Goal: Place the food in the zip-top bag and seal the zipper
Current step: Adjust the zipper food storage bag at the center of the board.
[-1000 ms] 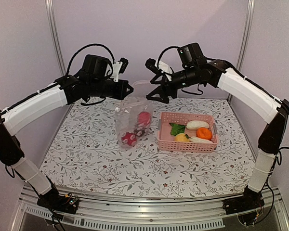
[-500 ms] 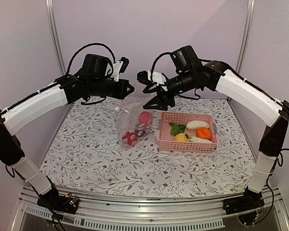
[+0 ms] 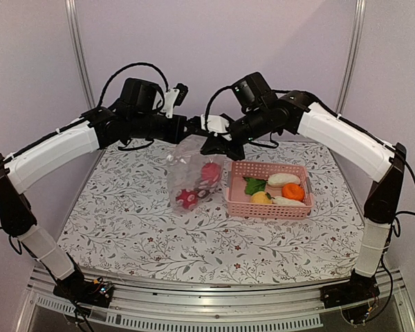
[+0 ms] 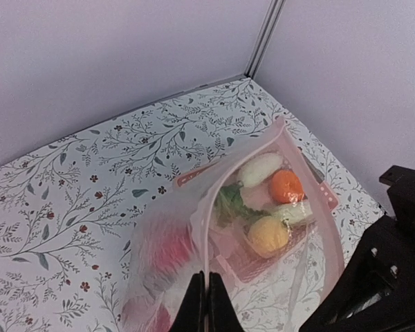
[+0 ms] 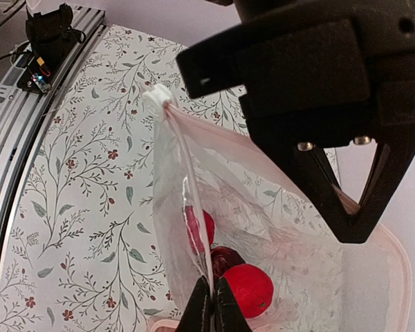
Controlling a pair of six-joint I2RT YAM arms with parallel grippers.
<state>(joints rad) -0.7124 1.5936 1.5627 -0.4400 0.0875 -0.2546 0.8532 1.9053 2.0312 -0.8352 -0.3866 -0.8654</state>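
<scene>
The clear zip-top bag (image 3: 189, 178) hangs above the table with red balls (image 5: 247, 289) and a dark maroon piece (image 5: 225, 259) in its bottom. My left gripper (image 3: 190, 128) is shut on one side of the zipper (image 4: 206, 232) strip at the mouth. My right gripper (image 3: 210, 144) is shut on the other side of the zipper (image 5: 185, 162), so the mouth gapes between them. Other food lies in the pink basket (image 3: 268, 208): a green leafy piece (image 3: 254, 185), a white oblong (image 3: 283, 179), an orange piece (image 3: 292, 191) and a yellow one (image 3: 261, 198).
The basket stands on the flowered table cover (image 3: 138, 228), just right of the hanging bag. Pale lavender walls and two metal posts (image 3: 77, 48) close off the back. The table's front rail (image 3: 207, 304) runs along the near edge.
My right gripper has swung left and down to the bag's mouth and shut on its edge. The left gripper has kept its hold with the bag hanging in place.
</scene>
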